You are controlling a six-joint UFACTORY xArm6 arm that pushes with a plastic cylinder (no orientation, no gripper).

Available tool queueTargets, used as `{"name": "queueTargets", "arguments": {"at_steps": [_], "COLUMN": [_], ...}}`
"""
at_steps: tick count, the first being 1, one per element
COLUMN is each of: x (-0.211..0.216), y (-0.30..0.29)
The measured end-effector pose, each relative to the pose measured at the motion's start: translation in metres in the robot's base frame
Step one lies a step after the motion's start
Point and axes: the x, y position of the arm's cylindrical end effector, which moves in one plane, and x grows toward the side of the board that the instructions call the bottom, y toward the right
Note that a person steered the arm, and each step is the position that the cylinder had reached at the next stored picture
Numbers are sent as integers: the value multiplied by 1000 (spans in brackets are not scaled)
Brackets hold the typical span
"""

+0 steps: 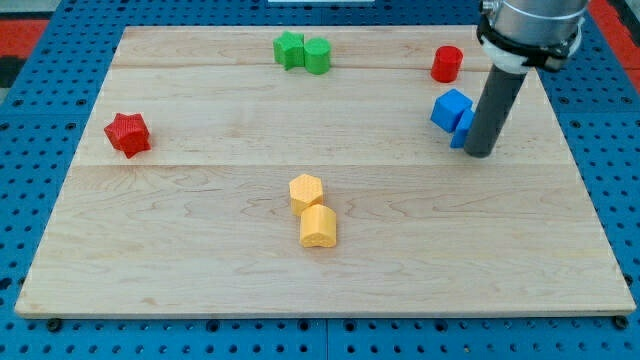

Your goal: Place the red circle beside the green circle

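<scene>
The red circle [447, 64] sits on the wooden bench [320, 260] near the view's top right, well apart from the green circle [318, 56], which lies toward the view's top centre and touches a green star-like block [290, 49] on its left side. My tip [479, 153] rests on the bench below and slightly to the right of the red circle, not touching it. Between them, just left of the rod, is a blue cube-like block [451, 109]; a second blue block [462, 130] is partly hidden behind the rod and appears to touch it. The arm carries no gripper, so nothing opens or closes. Far to the left of the red circle lies a red star [127, 134]. Below the green circle, two yellow blocks [313, 210] touch each other.
</scene>
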Motion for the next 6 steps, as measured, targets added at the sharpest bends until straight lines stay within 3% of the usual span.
{"name": "queueTargets", "arguments": {"at_steps": [1, 2, 3, 4, 6], "x": [-11, -75, -140, -156, -95], "y": [76, 76, 44, -23, -76]}}
